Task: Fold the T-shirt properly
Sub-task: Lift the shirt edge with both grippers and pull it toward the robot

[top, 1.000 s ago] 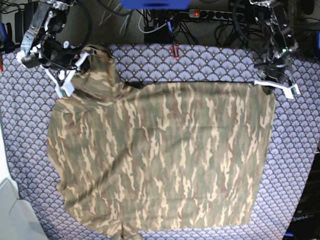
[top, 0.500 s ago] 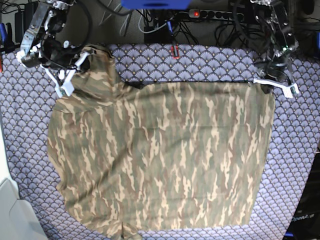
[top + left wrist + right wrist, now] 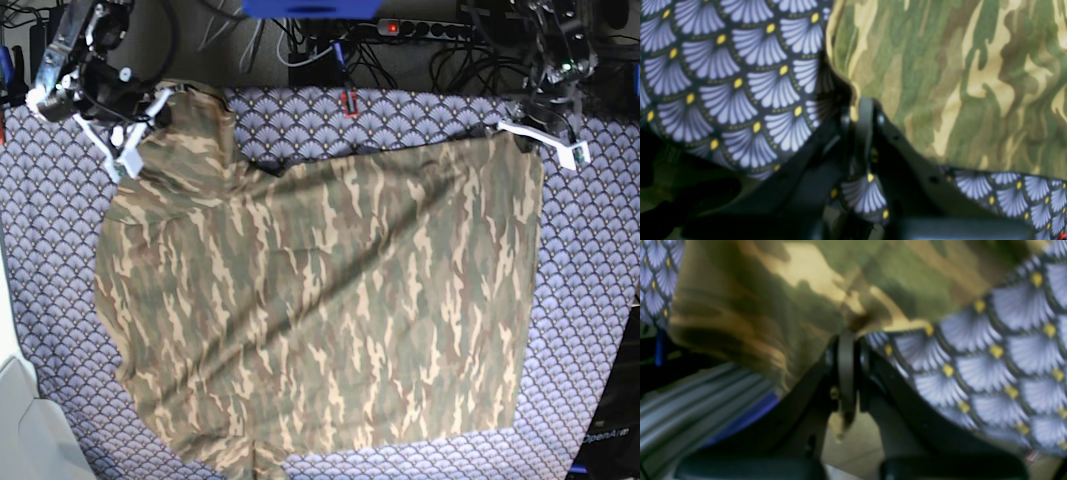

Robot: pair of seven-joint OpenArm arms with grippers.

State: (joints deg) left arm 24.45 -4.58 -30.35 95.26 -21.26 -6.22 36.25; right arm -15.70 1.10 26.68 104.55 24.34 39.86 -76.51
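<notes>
Both hands, left hand [image 3: 545, 140] and right hand [image 3: 135, 135], pinch far shirt [image 3: 320, 310] corners, lifting; next carry them toward the near hem.

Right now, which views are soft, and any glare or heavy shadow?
Right wrist: blurred throughout, T-shirt smeared, tool dark. Left wrist: milder blur, tablecloth pattern readable, lower left in deep shadow. Base: sharp, evenly lit, no obvious glare.

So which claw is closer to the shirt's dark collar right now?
Right. The right claw is shut on the T-shirt just beside the dark collar. The left claw is shut on the opposite top corner, across the shirt from the collar.
</notes>
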